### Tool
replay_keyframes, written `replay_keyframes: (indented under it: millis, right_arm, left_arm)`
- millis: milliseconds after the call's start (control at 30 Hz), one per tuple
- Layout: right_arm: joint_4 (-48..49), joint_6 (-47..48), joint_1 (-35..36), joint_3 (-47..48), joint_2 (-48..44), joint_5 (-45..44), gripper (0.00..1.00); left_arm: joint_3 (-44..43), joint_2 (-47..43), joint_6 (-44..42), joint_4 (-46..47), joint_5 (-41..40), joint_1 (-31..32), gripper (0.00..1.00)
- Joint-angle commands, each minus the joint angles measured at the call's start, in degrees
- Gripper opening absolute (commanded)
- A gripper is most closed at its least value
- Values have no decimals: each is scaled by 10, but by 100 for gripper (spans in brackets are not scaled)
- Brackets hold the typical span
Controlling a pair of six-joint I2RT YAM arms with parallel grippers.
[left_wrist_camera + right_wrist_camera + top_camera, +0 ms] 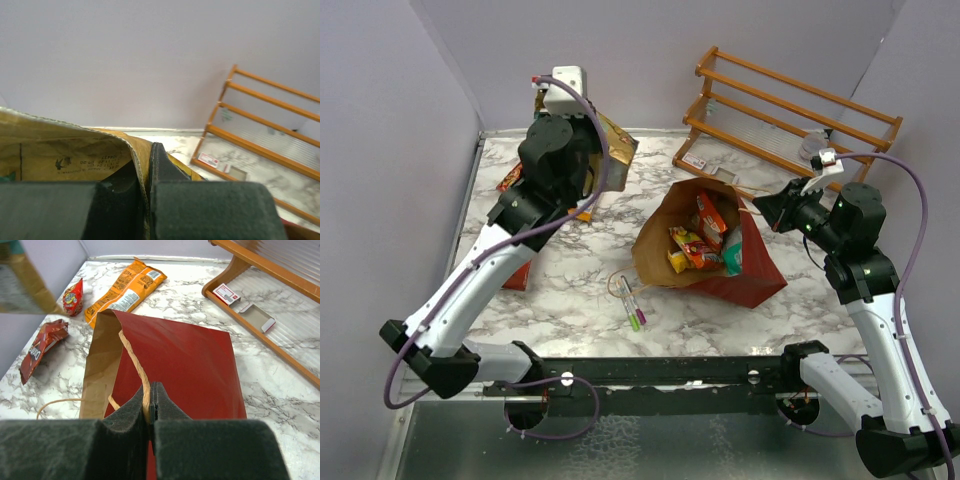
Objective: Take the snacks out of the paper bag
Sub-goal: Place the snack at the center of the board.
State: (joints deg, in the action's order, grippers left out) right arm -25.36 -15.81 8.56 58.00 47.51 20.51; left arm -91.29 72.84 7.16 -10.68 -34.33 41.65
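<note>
Now my left end effector (150,155) pinches the tan chip bag (60,150) above the counter's (570,290) far-left corner. My right end effector (150,400) clamps the paper bag's (185,360) string handle (134,357) mid-counter. I'd lower before releasing.

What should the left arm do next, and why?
Probably lower and release the chip bag beside the orange packet: the left gripper is shut on its edge, above the table. The right gripper pinches the paper bag's handle, and packets are inside.
</note>
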Motion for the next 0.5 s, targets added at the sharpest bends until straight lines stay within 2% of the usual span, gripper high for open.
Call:
replay_keyframes:
  millis: [0, 133, 300, 467]
  right_arm:
    - [2, 7, 1, -3, -1, -6, 1]
    - [3, 7, 1, 0, 2, -6, 1]
    - [-2, 9, 1, 4, 4, -8, 1]
    - [-6, 10, 1, 8, 3, -11, 1]
  left_arm:
    - [-27, 35, 87, 23, 152, -107, 0]
    - [-48, 110, 166, 34, 252, -196, 0]
    - [-103, 224, 227, 76, 345, -271, 0]
    - [-266, 387, 274, 41, 449, -312, 0]
